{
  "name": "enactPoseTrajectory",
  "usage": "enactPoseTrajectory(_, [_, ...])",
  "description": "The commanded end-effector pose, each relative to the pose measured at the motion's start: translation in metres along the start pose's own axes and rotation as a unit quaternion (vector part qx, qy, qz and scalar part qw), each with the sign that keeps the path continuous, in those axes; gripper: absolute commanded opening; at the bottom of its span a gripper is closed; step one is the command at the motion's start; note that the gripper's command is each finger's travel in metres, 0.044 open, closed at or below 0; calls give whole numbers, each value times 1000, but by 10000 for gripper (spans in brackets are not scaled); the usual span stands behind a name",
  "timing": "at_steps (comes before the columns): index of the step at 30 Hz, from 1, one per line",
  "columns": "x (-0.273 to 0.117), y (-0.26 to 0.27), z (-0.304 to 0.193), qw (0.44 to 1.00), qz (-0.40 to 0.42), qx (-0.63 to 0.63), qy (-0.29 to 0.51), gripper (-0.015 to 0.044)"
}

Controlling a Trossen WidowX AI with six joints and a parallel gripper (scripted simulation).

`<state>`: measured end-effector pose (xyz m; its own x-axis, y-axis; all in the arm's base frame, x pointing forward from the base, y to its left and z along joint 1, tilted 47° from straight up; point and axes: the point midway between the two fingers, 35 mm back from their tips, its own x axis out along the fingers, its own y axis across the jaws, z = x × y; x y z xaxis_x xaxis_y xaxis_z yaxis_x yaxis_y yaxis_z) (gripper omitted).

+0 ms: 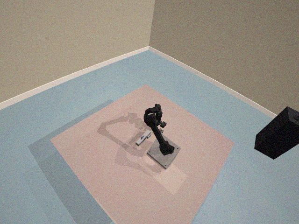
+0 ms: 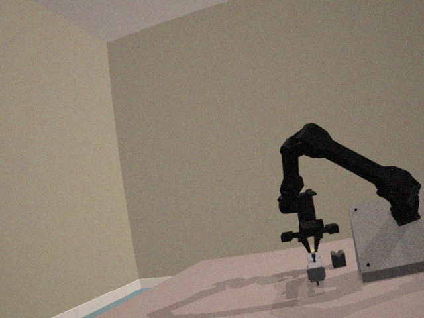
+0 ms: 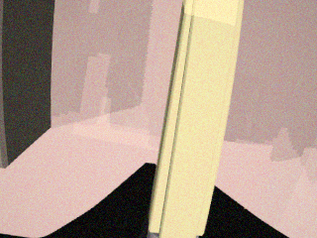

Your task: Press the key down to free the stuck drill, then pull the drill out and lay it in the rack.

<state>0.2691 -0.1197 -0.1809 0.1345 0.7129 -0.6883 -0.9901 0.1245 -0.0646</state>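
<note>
My gripper [image 2: 312,250] [image 3: 165,176] is shut on the drill [image 3: 198,106] [image 2: 312,251], a long pale yellow bar with a whitish end at the fingers. In the exterior view the gripper hangs just above the white and grey fixture block [image 2: 315,270] [image 1: 143,138], which carries a small blue key [image 1: 142,137] on top. The block does not show in the wrist view. The rack [image 2: 338,259], a small dark V-notched block, stands just right of the fixture. A dark shape [image 3: 27,59] at the left of the wrist view may be the rack.
The arm's grey base plate [image 1: 168,157] [image 2: 379,239] lies right of the fixture on the pink mat [image 1: 120,180]. A large black box [image 1: 277,135] sits far off on the blue floor. Walls stand well behind.
</note>
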Motion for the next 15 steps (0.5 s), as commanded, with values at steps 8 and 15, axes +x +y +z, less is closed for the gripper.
enactPoseTrajectory(8, [-6, 0, 1, 1000, 0, -2, 2, 0])
enactPoseTrajectory(15, [-9, 0, 2, 1000, 0, -2, 2, 0])
